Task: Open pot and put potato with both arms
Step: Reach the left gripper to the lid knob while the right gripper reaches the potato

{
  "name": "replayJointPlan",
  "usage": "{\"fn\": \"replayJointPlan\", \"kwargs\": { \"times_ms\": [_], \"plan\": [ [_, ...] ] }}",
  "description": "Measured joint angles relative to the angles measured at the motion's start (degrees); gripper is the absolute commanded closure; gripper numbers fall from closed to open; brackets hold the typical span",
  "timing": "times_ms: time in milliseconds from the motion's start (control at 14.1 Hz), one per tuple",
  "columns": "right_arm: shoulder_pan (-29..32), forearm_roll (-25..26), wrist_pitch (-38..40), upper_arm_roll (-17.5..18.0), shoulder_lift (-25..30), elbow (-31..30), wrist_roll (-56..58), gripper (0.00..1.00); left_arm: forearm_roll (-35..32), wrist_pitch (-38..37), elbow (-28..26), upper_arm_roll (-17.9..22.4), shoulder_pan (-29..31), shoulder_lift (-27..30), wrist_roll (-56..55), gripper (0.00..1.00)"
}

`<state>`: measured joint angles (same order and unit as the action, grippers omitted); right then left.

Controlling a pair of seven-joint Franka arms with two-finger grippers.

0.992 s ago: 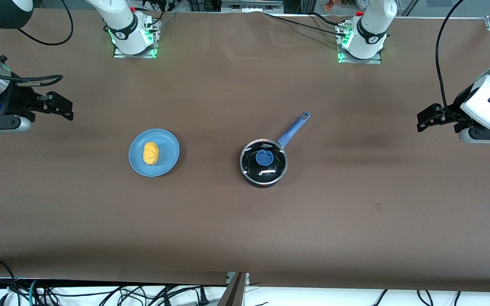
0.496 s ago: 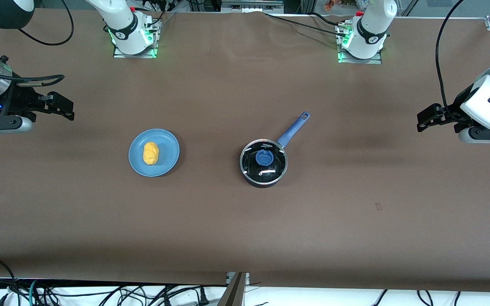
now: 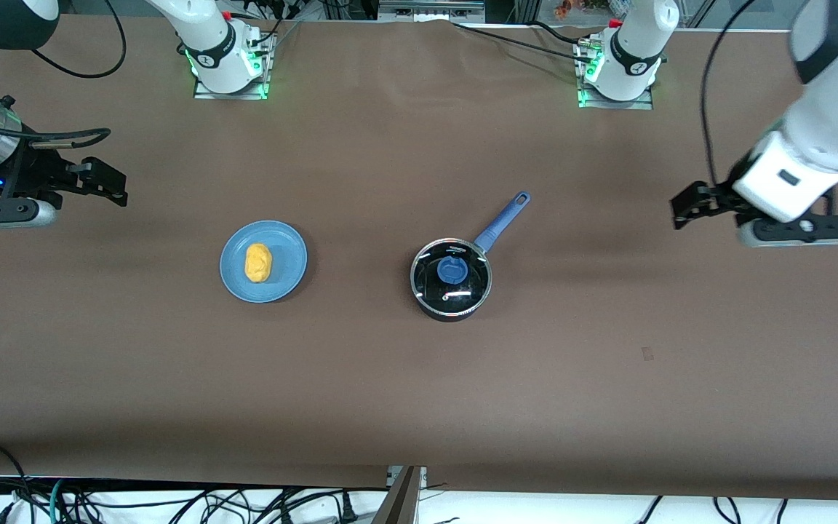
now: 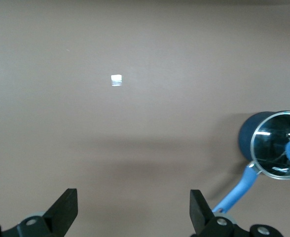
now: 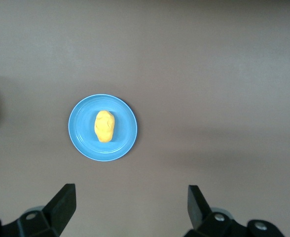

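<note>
The small black saucepan [image 3: 452, 280] with its blue-knobbed glass lid [image 3: 452, 270] sat closed mid-bench, long blue handle [image 3: 502, 220] pointing to 1 o'clock. The yellow-orange potato [image 3: 258, 262] lay on a light-blue plate [image 3: 288, 280] toward the right arm's end. The left end effector [image 3: 684, 206], fingers apart, had swung in toward the pot since a half-second earlier; it should centre squarely over the knob before descending. The right end effector [image 3: 110, 185], fingers apart, waited.

Front view: high, looking down across the whole table [image 3: 419, 407]. Wrist views look straight down from height; left shares the pot [image 4: 275, 144], right the plate [image 5: 81, 138].
</note>
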<state>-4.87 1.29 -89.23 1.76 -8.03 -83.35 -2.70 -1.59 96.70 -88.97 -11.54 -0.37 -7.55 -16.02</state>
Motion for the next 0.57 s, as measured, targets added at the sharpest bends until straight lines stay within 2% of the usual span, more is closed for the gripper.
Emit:
{"fn": "replayJointPlan", "kwargs": {
  "times_ms": [567],
  "plan": [
    [0.06,0.00,-0.93,-0.02,-1.77,-0.14,0.00,0.00,-0.05,10.18,-7.61,-0.48,-10.79,-1.65,-20.52,0.00]
  ]
}}
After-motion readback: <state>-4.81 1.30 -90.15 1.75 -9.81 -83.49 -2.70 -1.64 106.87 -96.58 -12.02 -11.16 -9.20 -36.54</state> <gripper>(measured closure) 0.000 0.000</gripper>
